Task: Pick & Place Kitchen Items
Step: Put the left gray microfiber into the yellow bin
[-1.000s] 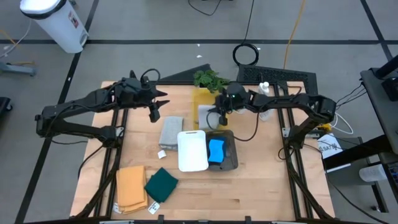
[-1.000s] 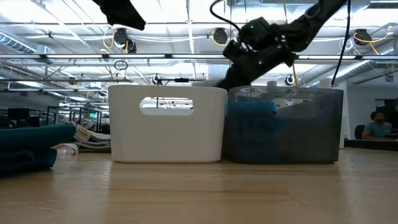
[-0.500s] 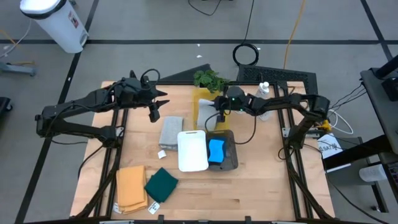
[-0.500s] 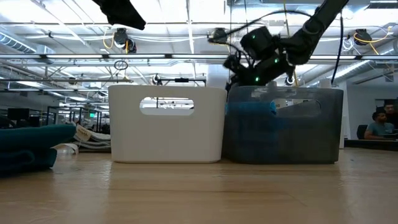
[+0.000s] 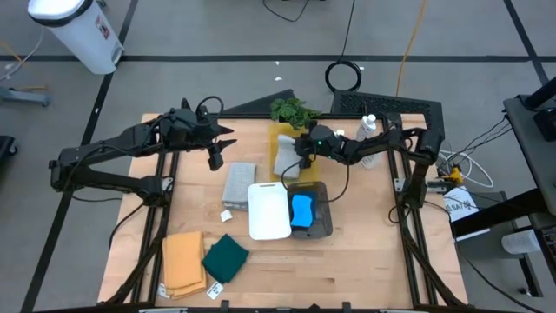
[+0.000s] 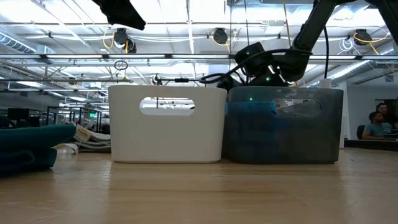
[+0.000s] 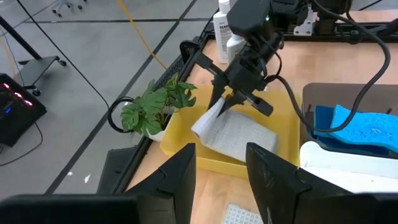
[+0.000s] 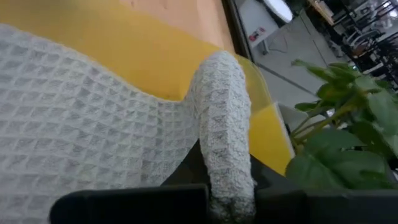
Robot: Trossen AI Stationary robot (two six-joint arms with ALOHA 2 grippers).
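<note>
I see the wooden desk [image 5: 347,261] with my two arms over it. At its back sits a yellow tray [image 7: 283,134], and my right tool [image 7: 231,99] pinches one corner of a grey waffle cloth [image 7: 233,134] that lies in it. The arm hides part of that cloth from above. My left tool [image 5: 215,156] hangs partly open and empty, above another grey cloth [image 5: 238,183]. The white bin [image 5: 269,210] stands against the dark bin [image 5: 323,217], which holds blue sponges [image 5: 301,211]; I cannot count them. White bottles [image 7: 225,28] are cut off.
</note>
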